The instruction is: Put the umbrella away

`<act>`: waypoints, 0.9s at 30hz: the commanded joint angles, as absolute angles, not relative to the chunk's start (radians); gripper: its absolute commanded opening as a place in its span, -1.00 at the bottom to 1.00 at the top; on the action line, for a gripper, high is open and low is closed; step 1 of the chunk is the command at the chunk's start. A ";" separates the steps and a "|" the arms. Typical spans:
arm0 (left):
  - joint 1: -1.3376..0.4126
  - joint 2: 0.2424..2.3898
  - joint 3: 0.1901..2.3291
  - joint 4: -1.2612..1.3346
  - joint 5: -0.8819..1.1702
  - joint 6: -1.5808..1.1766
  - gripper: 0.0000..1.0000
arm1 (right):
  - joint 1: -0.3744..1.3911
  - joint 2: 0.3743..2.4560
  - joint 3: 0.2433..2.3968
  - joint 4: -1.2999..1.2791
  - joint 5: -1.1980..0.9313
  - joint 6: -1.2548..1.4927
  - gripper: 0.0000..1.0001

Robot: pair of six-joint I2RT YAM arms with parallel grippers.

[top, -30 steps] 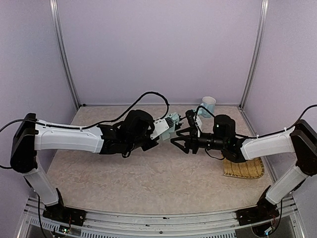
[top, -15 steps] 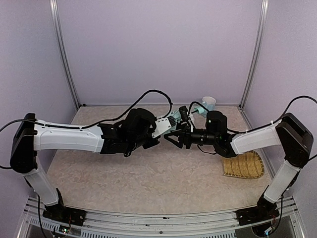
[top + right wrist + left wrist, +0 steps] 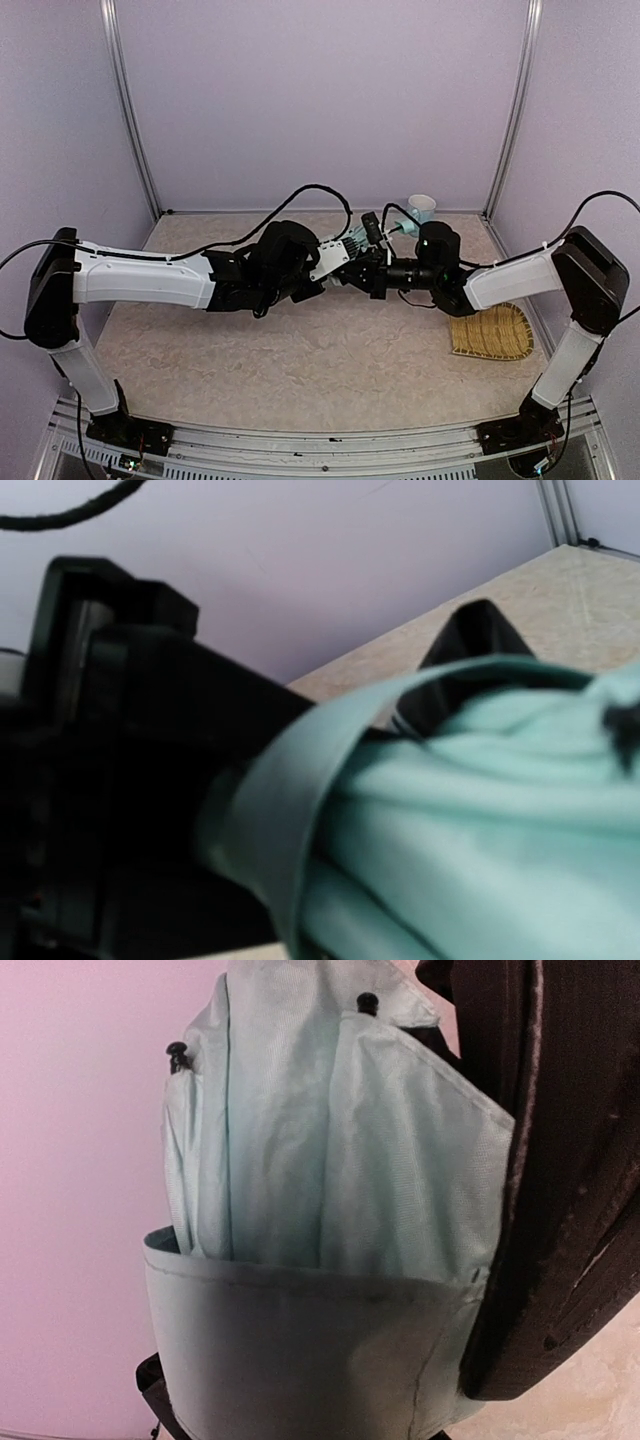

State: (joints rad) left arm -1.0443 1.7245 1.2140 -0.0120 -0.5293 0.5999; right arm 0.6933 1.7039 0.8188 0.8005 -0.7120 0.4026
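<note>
Item: the umbrella (image 3: pixel 320 1210), folded, pale mint fabric in loose pleats with small black rib tips (image 3: pixel 368 1002) at the top and a closure band (image 3: pixel 300 1340) wrapped slackly round its lower part. We found it held clear of the table (image 3: pixel 300 350), to the left of the mug (image 3: pixel 421 207) and nearer the arm bases than it. Holder: the left gripper (image 3: pixel 338 258), one dark finger (image 3: pixel 560 1160) pressed flat against the fabric. The other finger was out of view, and we judged the jaws clamped on the bundle. Second party: the right gripper (image 3: pixel 358 272), just left of the mug and nose to nose with the left one, its camera filled by band and fabric. Its jaws were closed. Also listed: a woven straw mat (image 3: pixel 492 335), to the right of the mug and well nearer the bases. Hazards, in our estimate: the band looked unfastened, so a tug on it alone could let the pleats billow open. The cloth seemed slick and soft, so a pinch on fabric and not on the shaft could slide off. The two grippers sat so close that a small misjudged advance could knock fingers together. Opposed pulls could wrench the bundle from the left hold and drop it.
</note>
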 commanded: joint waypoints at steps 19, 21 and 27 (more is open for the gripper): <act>-1.018 1.716 1.226 0.021 -0.537 0.576 -1.00 | 0.704 1.642 0.820 0.631 -0.676 0.346 -0.46; -1.018 1.714 1.223 0.022 -0.533 0.572 -1.00 | 0.706 1.632 0.819 0.632 -0.684 0.352 -0.46; -1.019 1.708 1.220 0.031 -0.512 0.562 -1.00 | 0.706 1.633 0.822 0.717 -0.712 0.412 -0.34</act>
